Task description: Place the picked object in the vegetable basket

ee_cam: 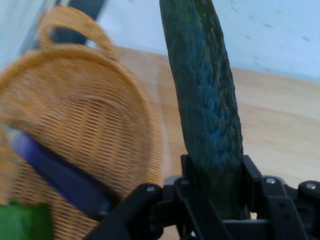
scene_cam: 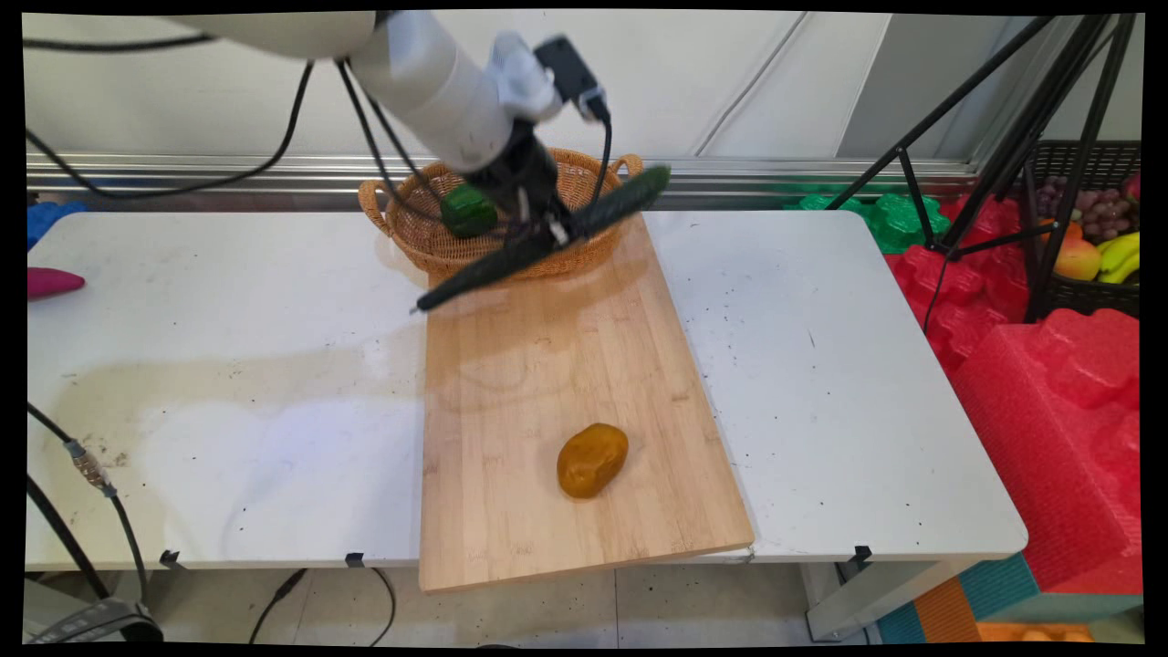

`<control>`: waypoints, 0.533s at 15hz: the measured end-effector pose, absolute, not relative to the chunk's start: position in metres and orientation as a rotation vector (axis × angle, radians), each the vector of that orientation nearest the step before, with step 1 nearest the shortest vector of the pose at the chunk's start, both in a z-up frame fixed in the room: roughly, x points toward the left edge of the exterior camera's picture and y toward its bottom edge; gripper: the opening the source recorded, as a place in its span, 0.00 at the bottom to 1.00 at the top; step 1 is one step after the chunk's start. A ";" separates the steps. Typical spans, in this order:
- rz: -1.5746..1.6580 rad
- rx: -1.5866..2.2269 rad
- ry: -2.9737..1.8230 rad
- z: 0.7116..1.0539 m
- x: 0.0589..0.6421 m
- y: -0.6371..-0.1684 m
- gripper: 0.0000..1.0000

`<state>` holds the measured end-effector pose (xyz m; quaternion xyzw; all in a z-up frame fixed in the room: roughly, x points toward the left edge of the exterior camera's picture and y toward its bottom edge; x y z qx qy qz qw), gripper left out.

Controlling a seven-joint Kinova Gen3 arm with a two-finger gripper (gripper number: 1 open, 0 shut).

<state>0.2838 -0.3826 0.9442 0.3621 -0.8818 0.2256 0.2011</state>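
Pink object [scene_cam: 53, 282] at far left edge of white bench [scene_cam: 228, 383]. Wicker basket [scene_cam: 429, 233] at rear of bench, green pepper [scene_cam: 468, 211] inside, dark purple item [ee_cam: 55, 172] also inside, seen in hand view. Gripper [scene_cam: 545, 230] above basket's near rim, jaws clamped round middle of long dark cucumber [scene_cam: 547, 237], held off surface, tilted, right end higher. Wooden cutting board [scene_cam: 566, 383] under, running to near edge. Brown potato [scene_cam: 592, 460] on board's near part, well apart from gripper.
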 end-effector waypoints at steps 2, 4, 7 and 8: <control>0.685 1.036 -2.441 0.959 0.291 -0.400 0.00; 0.723 1.058 -2.426 0.966 0.298 -0.415 0.00; 0.772 1.090 -2.411 0.972 0.308 -0.439 0.00; 0.788 1.100 -2.409 0.972 0.311 -0.447 0.00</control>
